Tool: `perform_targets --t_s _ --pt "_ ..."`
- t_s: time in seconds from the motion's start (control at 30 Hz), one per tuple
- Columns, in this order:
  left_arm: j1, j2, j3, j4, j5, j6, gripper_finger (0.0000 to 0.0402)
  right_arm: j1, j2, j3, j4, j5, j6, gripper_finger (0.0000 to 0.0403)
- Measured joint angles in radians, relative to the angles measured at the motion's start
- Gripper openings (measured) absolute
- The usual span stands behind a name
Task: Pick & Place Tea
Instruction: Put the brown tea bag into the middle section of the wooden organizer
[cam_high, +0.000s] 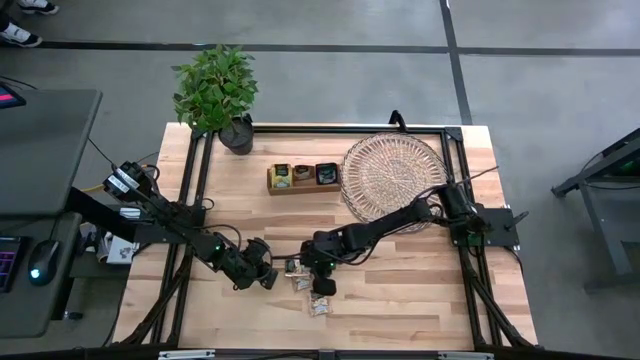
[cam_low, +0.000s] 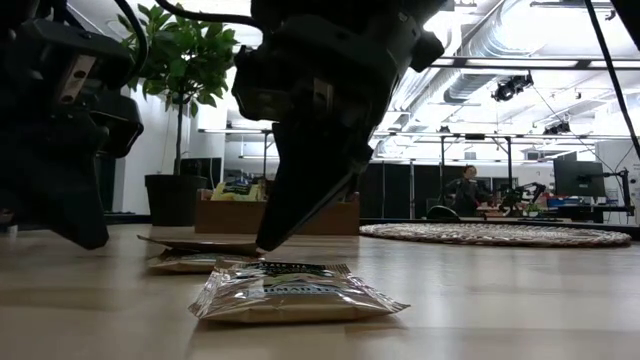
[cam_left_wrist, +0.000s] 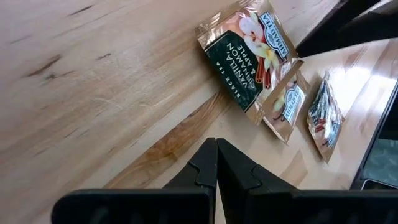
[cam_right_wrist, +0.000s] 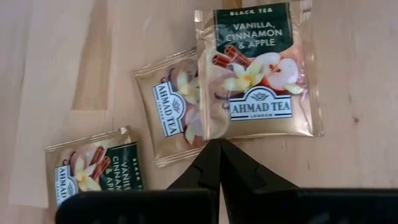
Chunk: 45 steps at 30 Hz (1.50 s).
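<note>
Reaching for the beige sachets (cam_right_wrist: 255, 71) on the bench (cam_high: 400, 290), the right claw (cam_right_wrist: 219, 146) hovers with fingers pressed together, empty; it must spread before gripping.

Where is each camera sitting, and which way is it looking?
High view: above the light wooden table, looking straight down; both dark arms show.
Low view: at tabletop height, looking level across to the room; both arms hang in.
Left wrist view: on the left arm, past the shut left gripper at three beige square tea sachets.
Right wrist view: on the right arm, past the shut right gripper at those sachets.
Shared: both wrist views show the same three sachets.
</note>
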Motion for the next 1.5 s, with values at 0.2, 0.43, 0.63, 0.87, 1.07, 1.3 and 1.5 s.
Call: perform_targets --t_s 0.2,0.43,0.63,0.87,1.07,1.3,1.5 --pt "0.0 0.0 0.0 -0.002 -0.003 -0.011 0.0001 0.0 -0.029 0.001 -0.008 -0.005 -0.005 0.0" --pt "0.0 0.0 0.0 -0.015 -0.003 -0.023 0.0001 -0.002 -0.054 0.002 0.059 0.024 -0.05 0.0" --pt "0.0 0.0 0.0 -0.015 -0.007 -0.027 0.0001 -0.001 -0.05 0.002 0.07 0.116 -0.09 0.0" --pt "0.0 0.0 0.0 -0.015 -0.01 -0.028 0.0001 -0.015 -0.026 0.0 0.069 0.111 -0.087 0.0" --pt "0.0 0.0 0.0 -0.016 -0.009 -0.03 0.0001 -0.013 -0.003 0.002 0.078 0.114 -0.076 0.0" --pt "0.0 0.0 0.0 -0.015 -0.014 -0.029 0.0001 -0.014 0.006 0.002 0.048 0.119 -0.068 0.0" --pt "0.0 0.0 0.0 -0.013 -0.024 -0.029 0.0001 -0.014 0.03 0.004 0.058 0.106 -0.042 0.0"
